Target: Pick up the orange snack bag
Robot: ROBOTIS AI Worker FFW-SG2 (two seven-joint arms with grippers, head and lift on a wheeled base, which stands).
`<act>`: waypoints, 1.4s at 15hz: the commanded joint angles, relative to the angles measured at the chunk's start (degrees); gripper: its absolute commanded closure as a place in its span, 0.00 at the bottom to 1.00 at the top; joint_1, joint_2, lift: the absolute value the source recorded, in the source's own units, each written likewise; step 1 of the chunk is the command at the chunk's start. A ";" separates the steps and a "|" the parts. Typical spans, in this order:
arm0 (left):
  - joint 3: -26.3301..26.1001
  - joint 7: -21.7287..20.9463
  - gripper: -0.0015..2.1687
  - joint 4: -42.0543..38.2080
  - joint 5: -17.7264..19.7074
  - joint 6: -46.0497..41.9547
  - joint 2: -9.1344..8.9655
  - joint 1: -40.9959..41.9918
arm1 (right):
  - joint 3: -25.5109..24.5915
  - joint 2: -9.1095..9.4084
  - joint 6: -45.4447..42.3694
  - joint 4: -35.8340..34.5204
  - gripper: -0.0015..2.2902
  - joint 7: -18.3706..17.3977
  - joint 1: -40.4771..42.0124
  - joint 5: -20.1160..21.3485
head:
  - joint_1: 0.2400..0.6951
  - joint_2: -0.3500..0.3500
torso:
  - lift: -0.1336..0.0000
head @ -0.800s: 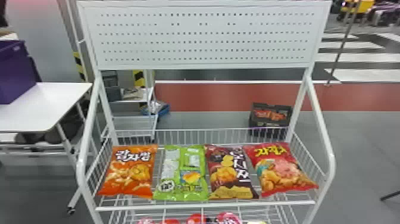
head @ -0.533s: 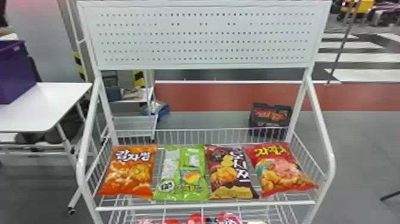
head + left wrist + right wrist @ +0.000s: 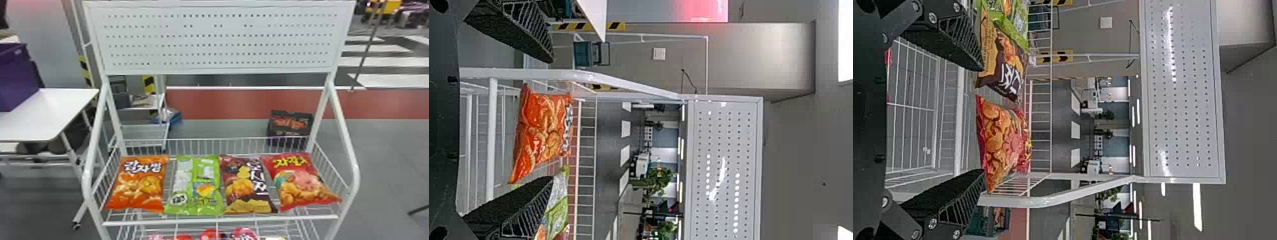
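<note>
The white rack (image 3: 217, 68) sets the limits of the reach, so the left hand (image 3: 552, 119) would do best to come in well inside its side tube (image 3: 95, 127), then over the front rail of the wire basket (image 3: 220, 220), high enough not to catch it. The orange snack bag (image 3: 139, 183) lies in that basket at the robot's left end, face up, just beside the green bag (image 3: 194, 188). Take it across its plump middle, one finger down each side, and close gently: the film will likely crease and slip if only an edge is caught, and a hard squeeze could crush the contents. Lift straight until clear of the wires. As for where it lies, it is ahead of the left hand and apart from it, between the lines of two fingers spread wide; the outer finger lines up outside the side tube, the inner one towards the green bag, so a little centring seems wise.
</note>
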 commanded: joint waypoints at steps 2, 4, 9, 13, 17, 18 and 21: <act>-2.84 -0.29 0.02 1.85 0.00 4.07 0.01 -4.29 | 0.25 -0.02 0.00 0.00 0.08 0.06 0.00 0.09 | 0.57 0.50 | 1.00; -4.69 0.15 0.03 3.26 0.00 5.47 0.10 -8.33 | 0.43 0.06 0.00 -0.09 0.08 0.06 0.00 0.26 | 0.57 0.50 | 1.00; -9.79 1.65 0.04 9.33 -1.49 14.97 -0.08 -21.51 | 0.95 0.24 0.00 -0.09 0.08 0.06 0.00 0.62 | 0.57 0.50 | 1.00; -9.79 2.00 0.04 15.39 -0.70 25.51 -2.28 -31.18 | 1.13 0.50 0.00 0.00 0.08 0.06 0.00 0.88 | 0.57 0.50 | 1.00; -9.79 2.09 0.04 21.54 -0.35 28.85 -3.33 -37.33 | 1.22 0.50 0.00 -0.09 0.08 0.06 0.00 0.88 | 0.57 0.50 | 1.00; -9.88 2.09 0.04 22.86 -0.35 29.38 -3.51 -38.65 | 1.22 0.50 0.00 -0.09 0.08 0.06 0.00 0.88 | 0.57 0.50 | 1.00; -9.88 2.09 0.04 27.69 -0.35 30.08 -4.91 -42.61 | 1.22 0.50 0.00 -0.09 0.08 0.06 0.00 0.97 | 0.57 0.50 | 1.00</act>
